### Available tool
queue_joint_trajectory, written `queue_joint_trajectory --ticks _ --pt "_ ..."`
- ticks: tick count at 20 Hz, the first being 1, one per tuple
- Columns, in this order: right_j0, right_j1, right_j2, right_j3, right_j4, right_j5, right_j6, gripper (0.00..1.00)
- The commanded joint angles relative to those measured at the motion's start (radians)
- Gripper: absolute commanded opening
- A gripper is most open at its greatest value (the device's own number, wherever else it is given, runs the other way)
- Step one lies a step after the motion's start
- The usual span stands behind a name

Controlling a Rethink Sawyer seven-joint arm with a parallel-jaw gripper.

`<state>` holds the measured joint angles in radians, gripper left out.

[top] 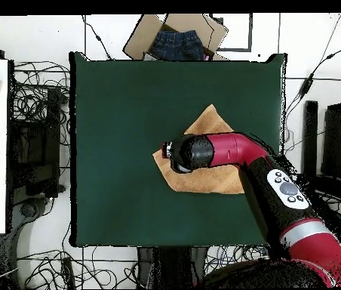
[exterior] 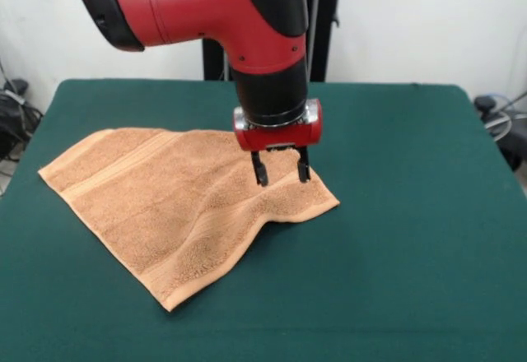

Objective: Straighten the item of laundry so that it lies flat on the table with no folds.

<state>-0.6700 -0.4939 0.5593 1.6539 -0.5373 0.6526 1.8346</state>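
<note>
front view: orange-tan towel spread on the green desk, left of centre, set as a diamond with corners near 9 o'clock, 6 o'clock and 3 o'clock. woven band stripes visible along the upper-left edge. mostly flat, but rippled: a soft ridge running from the middle toward the 3 o'clock corner, and the lower-right edge curling in a wave just left of that corner.

gripper hanging from the red and black arm, pointing straight down over the towel's right-hand corner area. two dark fingers spread apart, nothing between them, tips over the terry surface; cannot tell whether touching. seen from the gripper, most of the towel stretching away toward 8 o'clock, the 3 o'clock corner lying just beyond at about 4 o'clock.

overhead view: towel right of the desk's centre, largely hidden under the arm. one corner peeking out at 12 o'clock of the wrist, another edge showing at 6 o'clock below it. gripper itself hidden beneath the wrist housing, near the towel's 9 o'clock corner in this view. cardboard box with dark denim off the desk's far edge at 12 o'clock, well apart from the towel.
</note>
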Motion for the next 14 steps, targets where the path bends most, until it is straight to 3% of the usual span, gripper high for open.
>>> queue_joint_trajectory --ticks 1,14 --pt "0.022 0.046 0.017 -0.080 -0.048 0.065 -0.154 1.00" --pt "0.033 0.048 0.023 -0.112 -0.039 0.111 -0.173 1.00"
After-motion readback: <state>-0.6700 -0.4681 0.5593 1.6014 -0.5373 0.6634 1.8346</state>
